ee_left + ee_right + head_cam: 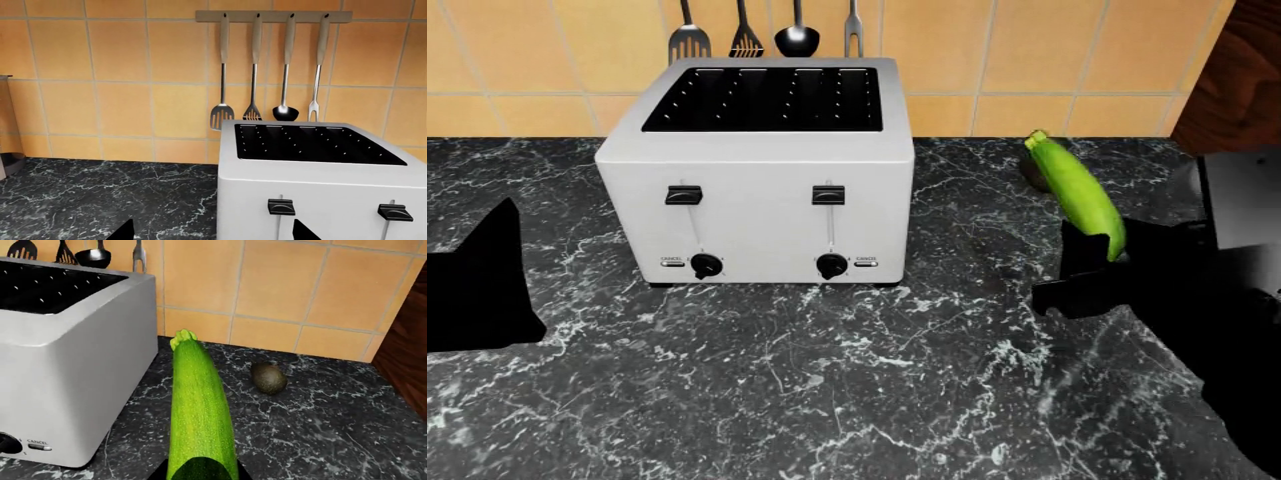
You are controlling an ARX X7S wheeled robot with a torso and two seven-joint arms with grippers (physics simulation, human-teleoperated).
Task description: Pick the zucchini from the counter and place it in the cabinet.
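The black counter (868, 400) carries a big toaster (761, 170); right of it the right gripper (1094, 268) has its jaws clamped on the zucchini (1078, 190), lifted clear. Picking looks done, the cabinet placing remains. The left gripper (212, 231) hangs with jaws spread, holding nothing.

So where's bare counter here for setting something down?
The counter is bare in front of the toaster and to its left, before the tiled wall. It is crowded on the toaster's right: the right end effector holds the zucchini there, near a dark fruit.
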